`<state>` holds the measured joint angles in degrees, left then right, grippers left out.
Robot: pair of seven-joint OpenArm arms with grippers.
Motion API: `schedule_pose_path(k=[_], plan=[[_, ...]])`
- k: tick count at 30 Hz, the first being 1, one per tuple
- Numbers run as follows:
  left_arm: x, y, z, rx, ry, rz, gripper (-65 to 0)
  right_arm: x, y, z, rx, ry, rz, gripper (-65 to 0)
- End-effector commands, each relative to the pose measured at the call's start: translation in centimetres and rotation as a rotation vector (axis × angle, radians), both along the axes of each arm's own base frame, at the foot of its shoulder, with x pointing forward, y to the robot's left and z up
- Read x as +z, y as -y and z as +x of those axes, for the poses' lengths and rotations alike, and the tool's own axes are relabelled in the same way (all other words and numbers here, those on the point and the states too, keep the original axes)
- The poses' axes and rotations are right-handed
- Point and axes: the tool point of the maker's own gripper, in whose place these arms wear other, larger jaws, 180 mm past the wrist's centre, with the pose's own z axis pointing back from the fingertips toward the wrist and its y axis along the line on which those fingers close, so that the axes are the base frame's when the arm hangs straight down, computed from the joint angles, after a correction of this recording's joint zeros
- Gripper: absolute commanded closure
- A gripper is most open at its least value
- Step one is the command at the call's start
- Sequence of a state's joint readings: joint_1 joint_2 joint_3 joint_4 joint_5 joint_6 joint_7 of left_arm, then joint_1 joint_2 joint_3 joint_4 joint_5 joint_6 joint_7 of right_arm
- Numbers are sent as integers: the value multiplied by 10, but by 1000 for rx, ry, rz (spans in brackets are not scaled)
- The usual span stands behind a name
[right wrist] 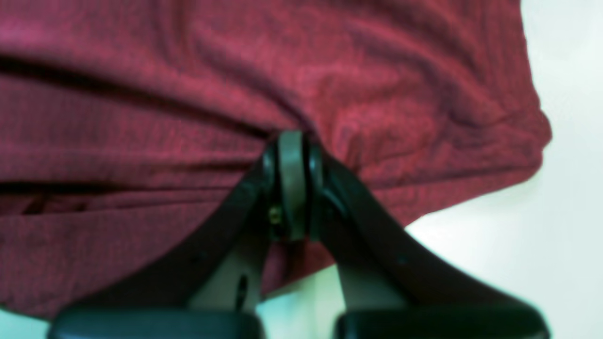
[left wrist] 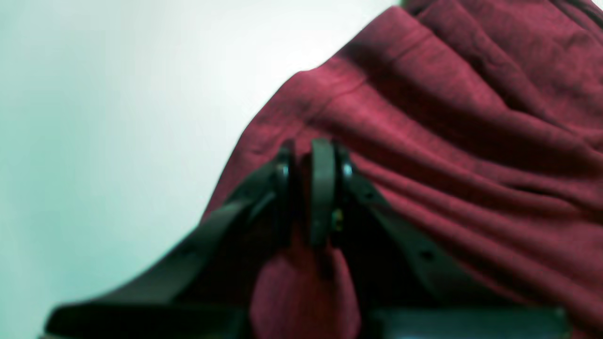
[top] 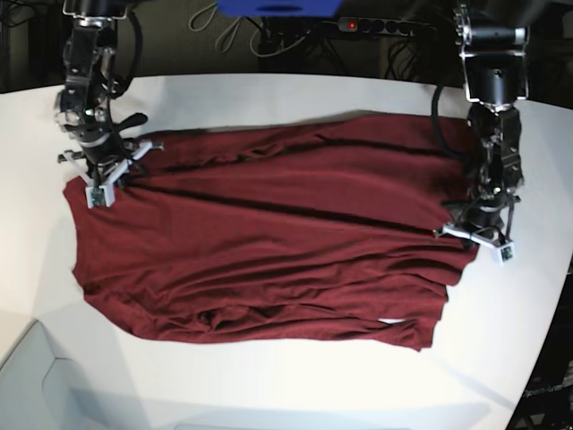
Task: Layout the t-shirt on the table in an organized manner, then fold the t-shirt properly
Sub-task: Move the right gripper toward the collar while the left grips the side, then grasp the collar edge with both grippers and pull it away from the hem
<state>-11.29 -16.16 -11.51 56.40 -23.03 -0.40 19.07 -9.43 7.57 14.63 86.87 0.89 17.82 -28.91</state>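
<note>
One t-shirt (top: 269, 242) on the counter (top: 269, 385), and that's the only cloth out here; plain dark red, no print, soft knit with a faint heathered grain in both wrist views; it lies spread wide across the middle of the white counter, long creases running side to side and a bunched, doubled-over hem along the near edge. The counter itself is smooth, white, with a curved far edge; behind that edge sits a dark jumble of cables and a power strip (top: 385, 27) with a small red light, plus one blue object (top: 279, 6) at the top of the base view, too cropped to name. Two arms, two hands, one at each end of the shirt; nothing else lies on the cloth or between them. The left hand (left wrist: 314, 188), black with slim curved fingers, is pinched narrow on a fold of the t-shirt's edge, a red tuck of fabric showing between and below the pads; bare counter lies just beside it. The right hand (right wrist: 292, 183) is clamped tight on the t-shirt at the opposite end, folds radiating from the pinch; the fabric's rounded corner lies on the counter just beside it.
</note>
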Motion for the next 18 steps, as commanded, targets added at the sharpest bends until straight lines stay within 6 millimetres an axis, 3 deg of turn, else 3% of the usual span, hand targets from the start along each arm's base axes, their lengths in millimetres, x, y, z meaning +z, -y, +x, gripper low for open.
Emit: schedule_pose_path(k=[1,6,11,18], plan=[[8,-9,7,7,6,14,-59,-1,12,-9,-14,-23,-28,0],[3,-14,11,24,-13,6,-59,3,18,-27,-8,-36,-58,0],[9,-14,16,22,2,7,-59,19,16,-27,7,3,-76,0],[48,-1,33,-15,107,18,-59,43,11,-14,22,72,-91,0]])
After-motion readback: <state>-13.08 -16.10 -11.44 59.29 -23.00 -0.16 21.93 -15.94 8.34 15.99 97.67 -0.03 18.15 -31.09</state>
